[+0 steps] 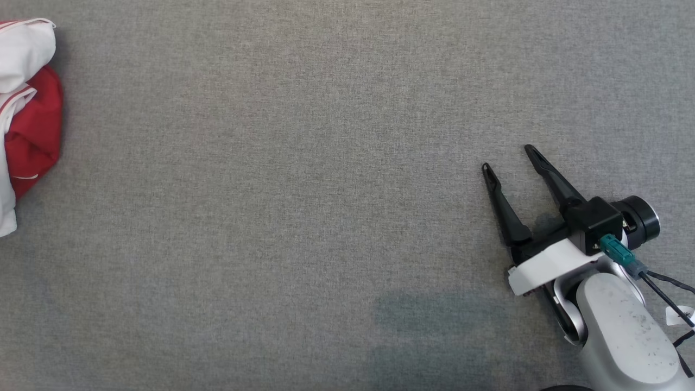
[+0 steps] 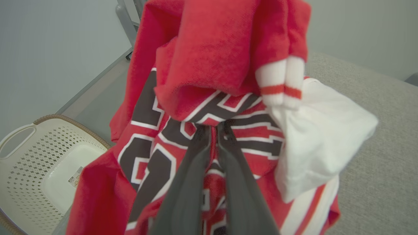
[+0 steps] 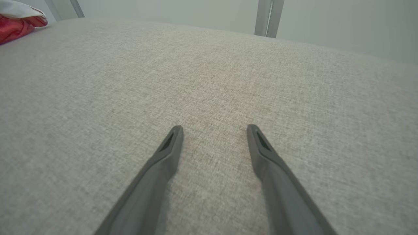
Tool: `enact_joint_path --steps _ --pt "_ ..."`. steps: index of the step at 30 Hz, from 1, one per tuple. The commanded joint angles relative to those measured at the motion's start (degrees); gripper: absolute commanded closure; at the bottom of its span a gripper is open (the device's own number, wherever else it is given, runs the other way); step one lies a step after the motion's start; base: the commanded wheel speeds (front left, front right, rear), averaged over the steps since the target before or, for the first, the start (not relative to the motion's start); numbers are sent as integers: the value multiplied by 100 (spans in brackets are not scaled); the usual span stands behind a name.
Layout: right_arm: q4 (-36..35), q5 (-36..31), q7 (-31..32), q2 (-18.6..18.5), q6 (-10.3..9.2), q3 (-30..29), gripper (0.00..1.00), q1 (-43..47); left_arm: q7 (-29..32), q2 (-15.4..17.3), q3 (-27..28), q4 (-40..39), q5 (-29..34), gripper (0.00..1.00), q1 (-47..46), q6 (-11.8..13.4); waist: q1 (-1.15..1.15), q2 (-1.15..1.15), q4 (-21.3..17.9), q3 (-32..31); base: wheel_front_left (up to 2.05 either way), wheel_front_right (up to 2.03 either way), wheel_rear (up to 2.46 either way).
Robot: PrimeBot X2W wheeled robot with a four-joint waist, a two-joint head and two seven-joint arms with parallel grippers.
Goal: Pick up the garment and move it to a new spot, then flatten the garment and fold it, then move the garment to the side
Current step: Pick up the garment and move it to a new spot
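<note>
Left tool pinches the bunched garment, axis unclear; right tool gapes wide.

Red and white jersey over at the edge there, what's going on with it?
The robot's left gripper is shut on a fold of the crumpled red and white jersey, bunched at the left edge of the grey fabric surface. The right gripper is open over bare surface, holding nothing. A cream laundry basket stands below, beside that edge. The jersey is not yet flattened or folded.
</note>
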Motion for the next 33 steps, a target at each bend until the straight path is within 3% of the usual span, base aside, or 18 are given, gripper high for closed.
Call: enact_joint_path --steps 1,10,14,23,33 --pt "206 15 27 -51 -16 -53 0 54 -33 68 -46 -14 -27 100 46 -16 0 0 2 -29 0 0 0" --pt "210 146 20 233 -12 -39 0 148 -780 367 -744 -382 185 100 -392 -16 0 0 -26 -554 0 0 0" --pt "227 225 16 382 -12 -53 0 188 -959 244 -1230 -785 391 100 -559 -16 0 0 -85 -872 0 0 0" --pt "315 419 14 677 -12 -65 0 482 -1183 -668 -2078 -1640 561 100 -305 -16 0 0 -503 -1360 0 0 0" --pt "318 480 14 808 -12 -179 0 727 -1200 -2180 -1945 -2597 914 100 425 -13 0 0 -1288 -1526 0 0 0"
